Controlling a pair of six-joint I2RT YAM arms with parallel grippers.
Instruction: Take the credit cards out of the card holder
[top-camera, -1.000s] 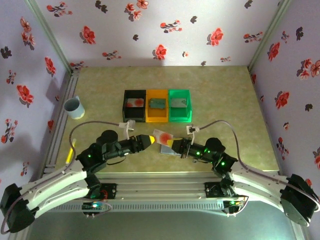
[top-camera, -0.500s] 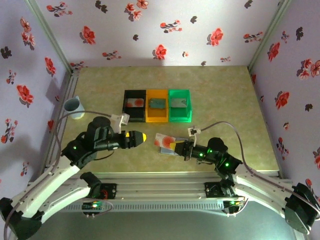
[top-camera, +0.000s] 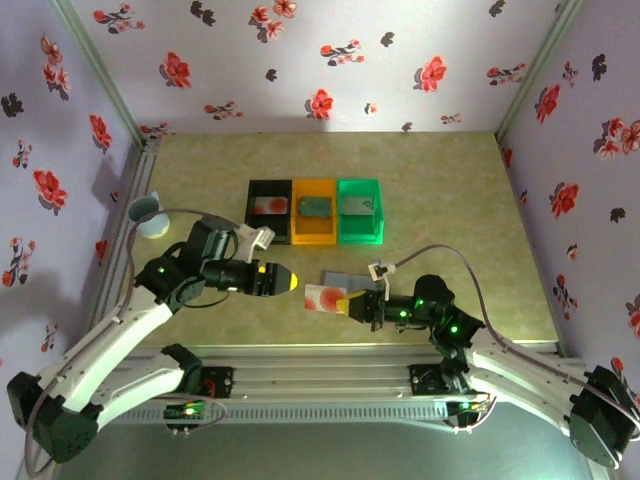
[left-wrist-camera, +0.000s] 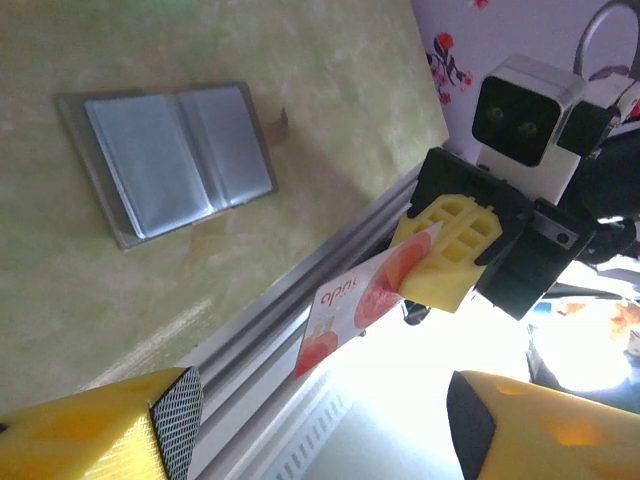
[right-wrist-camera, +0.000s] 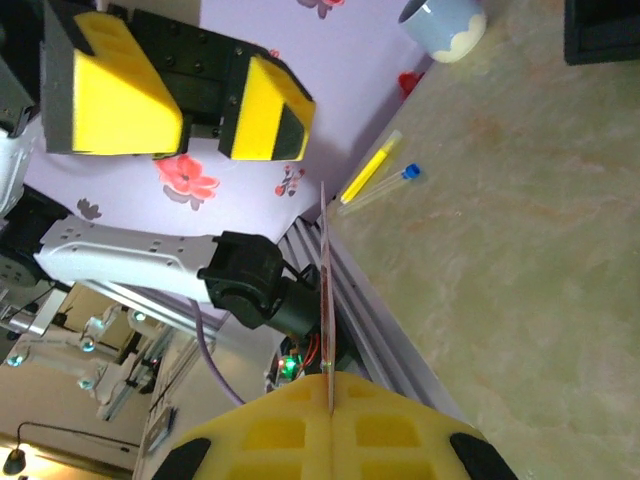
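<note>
The thin white plastic card (top-camera: 322, 298) carries a red-orange blotch. The flat two-leaved card holder (left-wrist-camera: 168, 160) is blue-grey. Of the three box-shaped plastic bins, one is black (top-camera: 269, 184), one orange (top-camera: 314, 238) and one green (top-camera: 360, 238). The surface (top-camera: 450, 200) is mottled yellow-green, and the walls (top-camera: 400, 60) are lilac with red and dark flowers. The left gripper (top-camera: 290, 281) and right gripper (top-camera: 348, 298) are yellow-tipped.

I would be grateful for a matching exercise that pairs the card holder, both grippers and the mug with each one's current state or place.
Things:
1. card holder
2. left gripper
3. right gripper
4. mug

States or places:
A. shut on a white-and-red card
B. standing near the table's left edge
C. open, holding nothing
D. lying open on the table

Pairs: 1-D, 2-C, 3-A, 4-B.
</note>
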